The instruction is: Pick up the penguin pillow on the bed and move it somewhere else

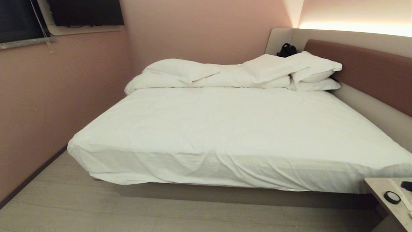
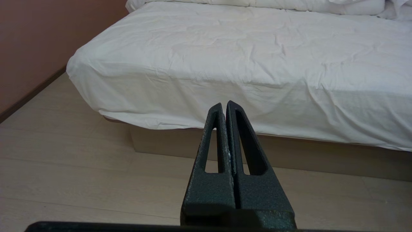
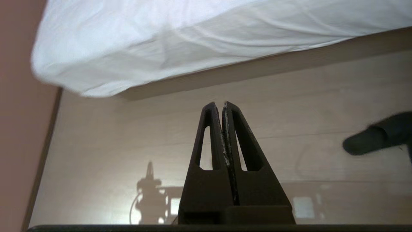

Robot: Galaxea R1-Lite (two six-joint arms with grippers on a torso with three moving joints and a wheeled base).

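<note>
Where the pale wood-plank floor (image 1: 96, 206) lies nearest the robot, both arms hang low in front of the bed, seen only from their own wrist cameras. The left gripper (image 2: 224, 104), dark and wedge-shaped, has its fingers pressed together and holds nothing; it points toward the bed's draped side. The right gripper (image 3: 218, 104) also has its fingers closed and empty, above the floor beside the bed's near corner. At the lower right of the head view, the corner of a light wooden table (image 1: 379, 190) carries a small black ring (image 1: 391, 197). Beyond the floor stands the large bed (image 1: 238, 135) with a smooth white sheet and beige frame. At its far end lie a folded white duvet (image 1: 225, 79) and plain white pillows (image 1: 315, 69), along the pink wall. A small black object (image 1: 286, 50) sits on the ledge behind them. The penguin pillow cannot be seen in any view.
</note>
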